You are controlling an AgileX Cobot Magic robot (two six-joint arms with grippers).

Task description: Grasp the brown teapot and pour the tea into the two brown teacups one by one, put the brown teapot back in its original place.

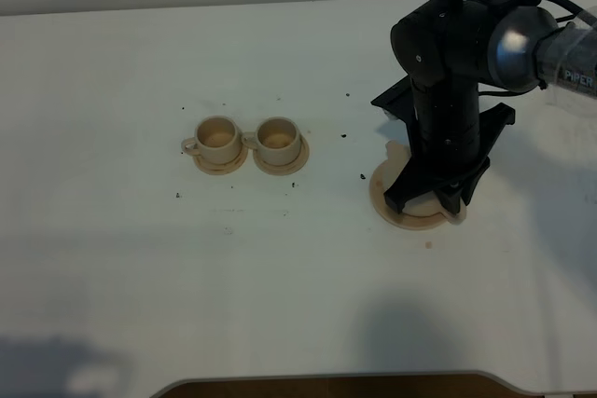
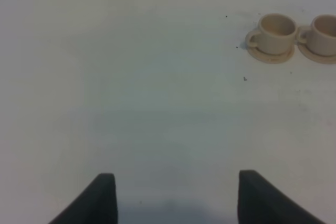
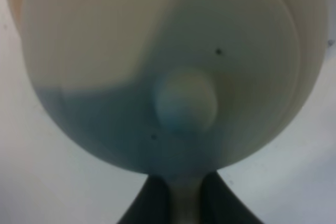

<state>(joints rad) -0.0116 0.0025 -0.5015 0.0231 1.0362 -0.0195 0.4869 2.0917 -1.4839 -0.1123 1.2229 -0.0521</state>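
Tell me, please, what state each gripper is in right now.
Left gripper: open, holding nothing.
Right gripper: closed on the handle of the brown teapot.

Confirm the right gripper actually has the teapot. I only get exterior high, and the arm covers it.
Observer: In the right wrist view, the right gripper is shut on a thin pale strip, apparently the brown teapot's loop handle.
Operator: Lid on?
Observer: Yes, the knobbed lid sits in place, right under that camera.
Operator: Left arm?
Observer: The left gripper is open over bare table, well away from the two brown teacups.
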